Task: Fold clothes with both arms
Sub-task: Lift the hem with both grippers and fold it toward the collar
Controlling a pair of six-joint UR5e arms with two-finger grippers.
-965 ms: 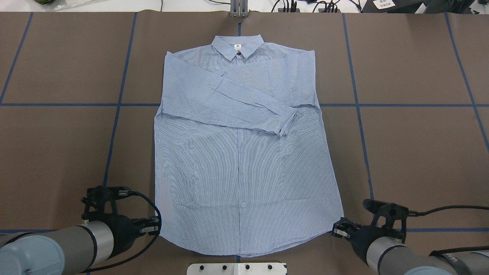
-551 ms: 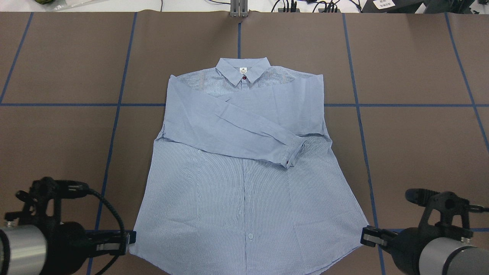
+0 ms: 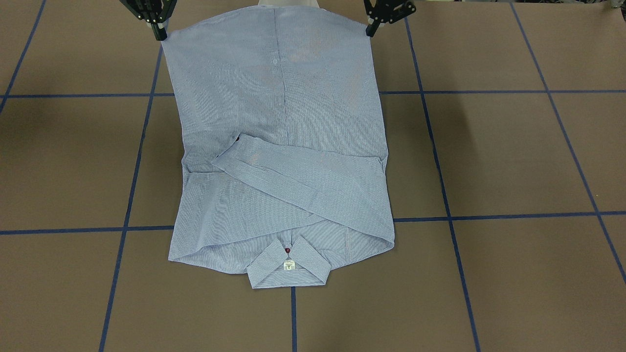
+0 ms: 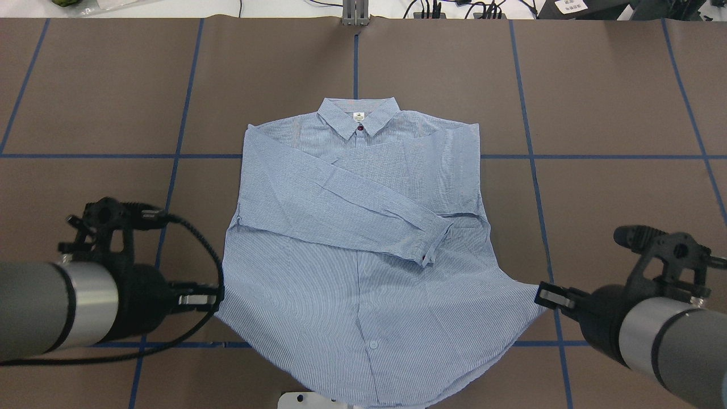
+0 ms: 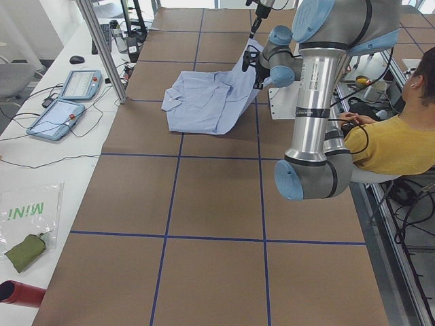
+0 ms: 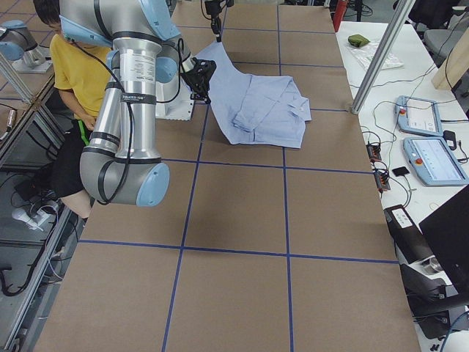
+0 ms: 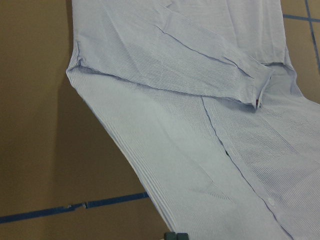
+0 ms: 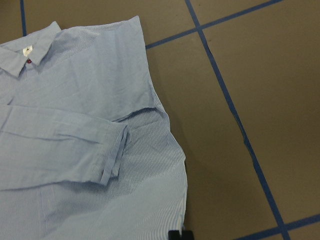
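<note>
The light blue-and-white striped shirt (image 4: 363,227) lies face up on the brown table, collar (image 4: 359,116) far from me, with one sleeve folded across the chest. My left gripper (image 4: 218,295) is shut on the hem's left corner. My right gripper (image 4: 539,294) is shut on the hem's right corner. Both hold the hem raised off the table, so the lower shirt (image 3: 279,73) slopes up to them. In the front-facing view the left gripper (image 3: 369,29) and the right gripper (image 3: 159,33) pinch the corners. The wrist views show the shirt (image 7: 200,125) (image 8: 75,125) below.
Blue tape lines (image 4: 170,156) grid the brown table. My white base plate (image 4: 309,399) sits under the hem at the near edge. A metal post (image 4: 355,11) and cables stand at the far edge. A seated person in yellow (image 5: 401,142) is behind the robot.
The shirt has been dragged toward me; the collar sits nearer. Both grippers, holding the hem corners, have spread wider, risen and moved forward over the table.
</note>
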